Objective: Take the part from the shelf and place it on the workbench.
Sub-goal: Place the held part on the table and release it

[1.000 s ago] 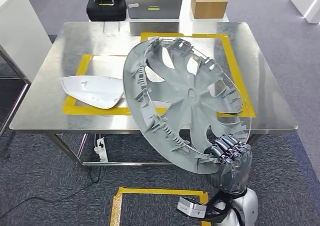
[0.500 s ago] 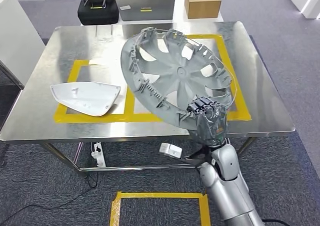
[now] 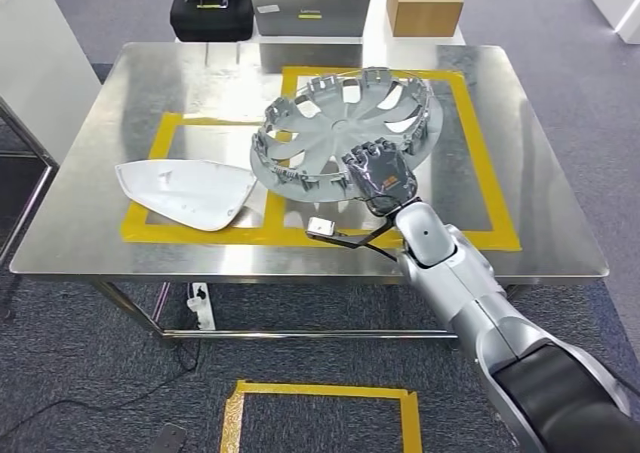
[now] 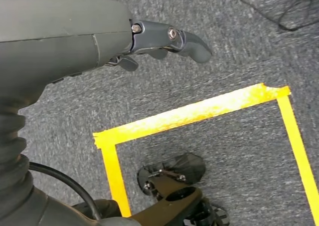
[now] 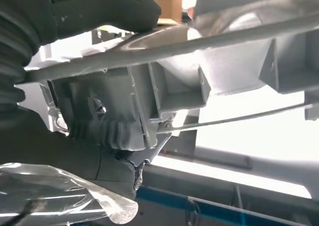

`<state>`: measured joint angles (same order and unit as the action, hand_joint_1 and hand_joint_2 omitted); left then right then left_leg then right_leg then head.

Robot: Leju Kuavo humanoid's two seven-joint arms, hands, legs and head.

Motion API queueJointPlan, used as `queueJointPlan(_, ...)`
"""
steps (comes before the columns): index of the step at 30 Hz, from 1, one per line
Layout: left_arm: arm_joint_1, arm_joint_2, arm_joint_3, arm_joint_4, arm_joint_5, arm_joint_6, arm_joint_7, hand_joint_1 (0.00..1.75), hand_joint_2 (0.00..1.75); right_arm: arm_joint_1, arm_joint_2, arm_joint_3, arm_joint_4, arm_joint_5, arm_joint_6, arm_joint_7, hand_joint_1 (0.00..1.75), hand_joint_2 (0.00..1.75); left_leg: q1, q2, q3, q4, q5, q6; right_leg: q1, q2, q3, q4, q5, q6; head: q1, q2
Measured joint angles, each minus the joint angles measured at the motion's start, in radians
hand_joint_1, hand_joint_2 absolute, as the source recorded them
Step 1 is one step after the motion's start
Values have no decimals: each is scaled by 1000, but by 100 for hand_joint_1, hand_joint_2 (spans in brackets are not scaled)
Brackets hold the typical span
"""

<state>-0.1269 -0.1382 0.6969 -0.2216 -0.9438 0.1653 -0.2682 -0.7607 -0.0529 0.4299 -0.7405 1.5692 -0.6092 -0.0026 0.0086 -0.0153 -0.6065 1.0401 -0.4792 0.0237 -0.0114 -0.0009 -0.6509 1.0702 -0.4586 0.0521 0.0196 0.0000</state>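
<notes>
Although the part is already away from the shelf, the task is not finished. The grey wheel cover [image 3: 347,128] is over the tabletop [image 3: 528,223], partly over the right yellow tape frame [image 3: 483,163], and it lies almost flat with its ribbed back side up. The right robot hand [image 3: 380,176] grasps it at the near rim, with the dark fingers curled over the edge. From the head view I cannot tell if the far rim touches the steel or is a little above it. In my judgement, what is left is to lower the cover fully, to let go of the rim and to draw the arm back.

Beside it, in the left tape frame, lies a white shell part [image 3: 185,193], close to the cover; I cannot tell if they touch.

From the right wrist view the grasp is seen from near: the rim and clips of the cover [image 5: 169,86] pass between the thumb and fingers, which the head view gives small. It does not make clear the gap under the cover.

From the left wrist view, the left robot hand [image 4: 112,41] hangs over the grey carpet [image 4: 226,151] with yellow tape on it, holding nothing, the fingers straight and loose.
</notes>
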Motion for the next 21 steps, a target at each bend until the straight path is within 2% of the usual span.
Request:
queueJointPlan(1, 0, 0, -2, 0, 0, 2, 0, 0, 175, -14, -2, 13, 21, 0, 6, 9, 175, 175, -2, 0, -3, 2, -1, -4, 1, 0, 12, -24, 0, -4, -1, 0)
queueJointPlan(4, -1, -1, -6, 0, -1, 9, 3, 0, 175, -57, -4, 66, 84, 0, 51, 61, 175, 175, -4, 1, -9, 5, -5, -13, 0, 4, 20, -37, -11, -20, 1, 0)
queueJointPlan(5, -1, -2, -8, 0, -2, 11, 4, 0, 175, -73, -4, 88, 106, 0, 76, 85, 175, 175, -3, 2, -14, 19, -15, -18, -3, 3, 23, -39, -12, -25, 1, 0)
queueJointPlan(7, -1, -4, -9, 0, -2, 14, 8, 0, 175, -104, -5, 131, 146, -1, 127, 130, 175, 175, -1, 6, -50, 99, -59, -29, -6, 2, 29, -41, -14, -35, -1, 0)
queueJointPlan(9, 1, -7, -9, 0, -1, 18, 13, 0, 175, -134, -5, 166, 187, -2, 180, 170, 175, 175, 1, 8, -113, 232, -111, -35, -6, 2, 33, -42, -17, -40, -2, 0)
queueJointPlan(10, 2, -9, -9, 0, 0, 19, 16, 0, 175, -146, -5, 176, 206, -3, 204, 188, 175, 175, 2, 8, -138, 277, -119, -36, -6, 3, 37, -41, -20, -40, -2, 0)
queueJointPlan(11, 4, -10, -9, 0, 1, 20, 18, 0, 175, -158, -5, 183, 224, -5, 226, 204, 175, 175, 2, 8, -148, 289, -107, -34, -6, 3, 41, -41, -22, -41, -2, 0)
queueJointPlan(12, 6, -10, -9, 0, 3, 20, 18, 0, 175, -170, -5, 187, 238, -10, 248, 219, 175, 175, 2, 8, -141, 260, -75, -31, -6, 4, 47, -41, -26, -40, -2, 0)
queueJointPlan(14, 9, -11, -9, 0, 9, 18, 18, 0, 175, -194, -6, 188, 259, -26, 288, 242, 175, 175, 0, 8, -93, 135, 7, -22, -6, 6, 57, -42, -34, -36, -2, 0)
queueJointPlan(15, 10, -11, -9, 0, 13, 17, 18, 0, 175, -206, -9, 186, 268, -36, 305, 249, 131, 131, -1, 8, -69, 78, 33, -17, -4, 6, 59, -41, -37, -33, -2, 0)
queueJointPlan(16, 11, -11, -9, 0, 16, 16, 18, 0, 175, -215, -12, 182, 277, -44, 316, 254, 87, 87, -3, 8, -52, 41, 41, -14, -3, 7, 60, -41, -38, -28, -2, 0)
queueJointPlan(18, 15, -13, -9, 0, 20, 14, 18, 0, 175, -227, -25, 174, 291, -54, 329, 259, 0, 0, -5, 7, -41, 18, 31, -10, 0, 5, 58, -43, -37, -19, -1, 0)
queueJointPlan(19, 16, -13, -9, 0, 21, 14, 18, 0, 175, -231, -30, 170, 296, -58, 332, 261, 0, 0, -4, 7, -38, 12, 28, -7, -1, 4, 58, -45, -38, -14, -1, 0)
queueJointPlan(21, 17, -14, -8, 0, 23, 13, 17, 0, 87, -237, -41, 161, 303, -63, 330, 263, 0, 0, 0, 8, -34, 1, 29, 0, -2, 3, 45, -26, -56, -5, 0, 0)
